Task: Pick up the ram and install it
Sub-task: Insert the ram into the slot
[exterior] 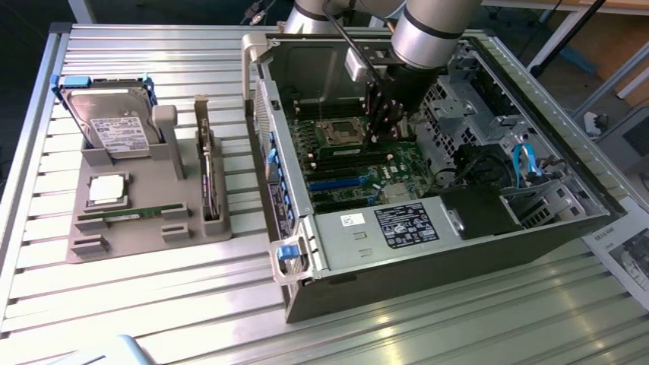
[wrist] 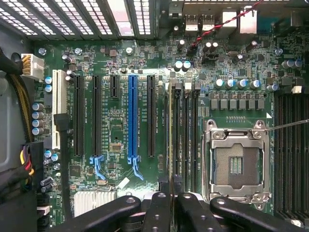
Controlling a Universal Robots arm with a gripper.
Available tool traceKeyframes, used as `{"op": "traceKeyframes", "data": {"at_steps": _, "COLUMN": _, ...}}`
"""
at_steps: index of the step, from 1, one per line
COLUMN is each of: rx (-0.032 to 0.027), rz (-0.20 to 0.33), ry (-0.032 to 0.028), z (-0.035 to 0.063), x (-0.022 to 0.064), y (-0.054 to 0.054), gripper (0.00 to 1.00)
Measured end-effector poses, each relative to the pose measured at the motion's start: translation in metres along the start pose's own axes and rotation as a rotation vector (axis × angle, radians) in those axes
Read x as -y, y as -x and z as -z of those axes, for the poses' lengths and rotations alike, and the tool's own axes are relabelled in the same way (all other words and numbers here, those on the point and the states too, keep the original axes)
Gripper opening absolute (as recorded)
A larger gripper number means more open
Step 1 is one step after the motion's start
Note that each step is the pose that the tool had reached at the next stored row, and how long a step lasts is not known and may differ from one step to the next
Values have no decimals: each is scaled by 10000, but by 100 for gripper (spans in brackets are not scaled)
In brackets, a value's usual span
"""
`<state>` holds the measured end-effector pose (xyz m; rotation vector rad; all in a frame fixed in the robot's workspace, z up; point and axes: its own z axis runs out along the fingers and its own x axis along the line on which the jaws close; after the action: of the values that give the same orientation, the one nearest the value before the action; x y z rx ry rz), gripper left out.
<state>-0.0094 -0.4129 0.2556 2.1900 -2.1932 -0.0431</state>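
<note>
- Ram, a slim green circuit-board strip [wrist: 170, 126], is seen edge-on, clamped between the jaws of the black gripper [wrist: 172, 194].
- It lines up along the black memory slots [wrist: 186, 140] of the green motherboard [wrist: 116, 125], beside the silver processor socket [wrist: 236, 162].
- Beyond these is the perforated grey case wall [wrist: 77, 19].

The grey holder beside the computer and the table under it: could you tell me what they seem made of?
The grey holder looks like matte plastic: dull, uniform, no glare. The table looks like bare ribbed metal, perhaps aluminium: silvery slats, bright reflections.
</note>
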Motion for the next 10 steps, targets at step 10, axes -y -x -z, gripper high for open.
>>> {"op": "traceKeyframes", "data": {"at_steps": 10, "rx": -3, "rz": 0, "ry": -54, "z": -25, "x": 1, "y": 0, "gripper": 12}}
